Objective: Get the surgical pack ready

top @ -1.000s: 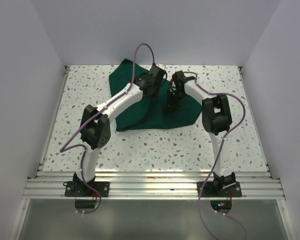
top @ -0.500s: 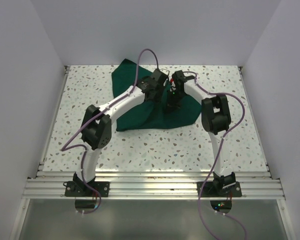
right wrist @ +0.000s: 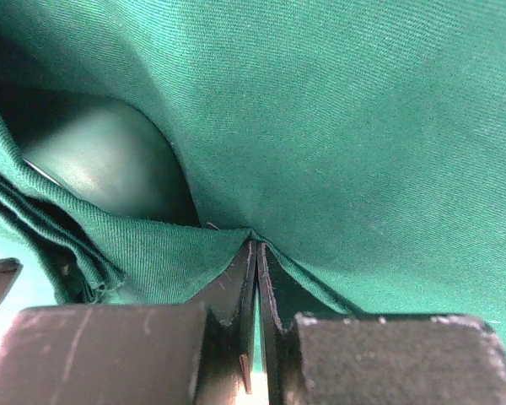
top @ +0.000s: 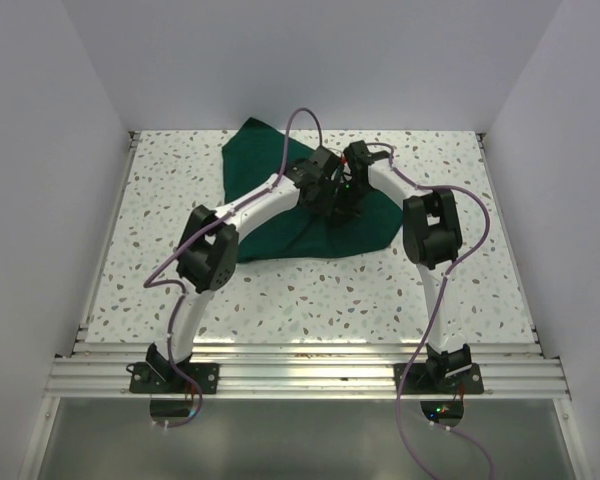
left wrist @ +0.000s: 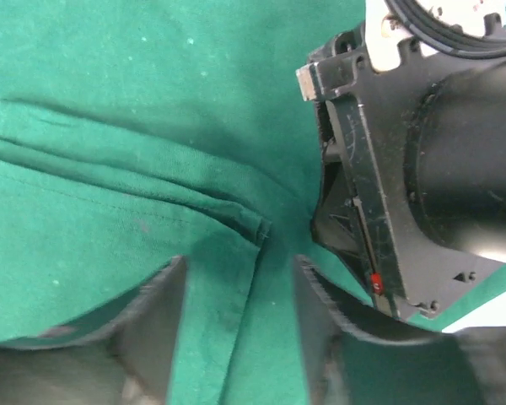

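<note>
The surgical pack shows as a dark green cloth (top: 270, 225) lying rumpled and partly folded on the speckled table, far centre. My left gripper (top: 330, 198) hovers over it, open. In the left wrist view its fingers (left wrist: 164, 312) straddle a folded hem of the cloth (left wrist: 110, 219) and hold nothing. The right gripper (top: 349, 212) stands right beside it, and its black body (left wrist: 405, 169) fills that view's right side. In the right wrist view the right gripper (right wrist: 257, 246) is shut, pinching a raised ridge of cloth (right wrist: 363, 126). A smooth dark rounded shape (right wrist: 101, 169) shows inside a fold.
The speckled table (top: 330, 290) has white walls on three sides and an aluminium rail (top: 310, 375) along the near edge, where both arm bases sit. Purple cables loop above both arms, one (top: 300, 125) over the cloth.
The left arm has swung right, closer to the right gripper. Its jaws have gone from shut to open, letting go of the cloth. The right arm has stayed put.
</note>
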You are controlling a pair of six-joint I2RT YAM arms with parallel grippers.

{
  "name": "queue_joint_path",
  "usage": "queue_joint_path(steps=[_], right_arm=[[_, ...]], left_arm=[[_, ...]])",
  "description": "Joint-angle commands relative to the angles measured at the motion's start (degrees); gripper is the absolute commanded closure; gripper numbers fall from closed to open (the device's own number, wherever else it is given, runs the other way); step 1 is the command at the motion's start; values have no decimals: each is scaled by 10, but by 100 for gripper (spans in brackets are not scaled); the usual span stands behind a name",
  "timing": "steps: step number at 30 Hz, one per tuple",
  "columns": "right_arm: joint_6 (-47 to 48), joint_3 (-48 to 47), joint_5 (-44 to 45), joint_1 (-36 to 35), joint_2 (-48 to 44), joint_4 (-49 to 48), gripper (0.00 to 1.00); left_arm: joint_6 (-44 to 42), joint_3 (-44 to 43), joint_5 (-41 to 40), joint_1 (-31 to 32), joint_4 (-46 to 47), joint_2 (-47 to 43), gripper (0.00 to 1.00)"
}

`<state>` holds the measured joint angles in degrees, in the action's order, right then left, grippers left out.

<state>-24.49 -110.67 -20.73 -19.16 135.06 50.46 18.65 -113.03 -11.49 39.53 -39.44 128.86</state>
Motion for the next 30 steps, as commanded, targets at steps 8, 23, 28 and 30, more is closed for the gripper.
queue_joint_path(steps=[8, 23, 28, 30], right_arm=[[13, -45, 16, 0, -9, 21, 96], [6, -74, -118, 10, -78, 36, 95], [-21, -55, -178, -15, -100, 12, 95], [-44, -32, -186, -9, -116, -16, 95]], left_arm=[[38, 149, 7, -60, 52, -226, 42], [73, 495, 139, -119, 137, -429, 100], [77, 562, 161, -162, 153, -447, 100], [75, 584, 164, -171, 151, -453, 100]])
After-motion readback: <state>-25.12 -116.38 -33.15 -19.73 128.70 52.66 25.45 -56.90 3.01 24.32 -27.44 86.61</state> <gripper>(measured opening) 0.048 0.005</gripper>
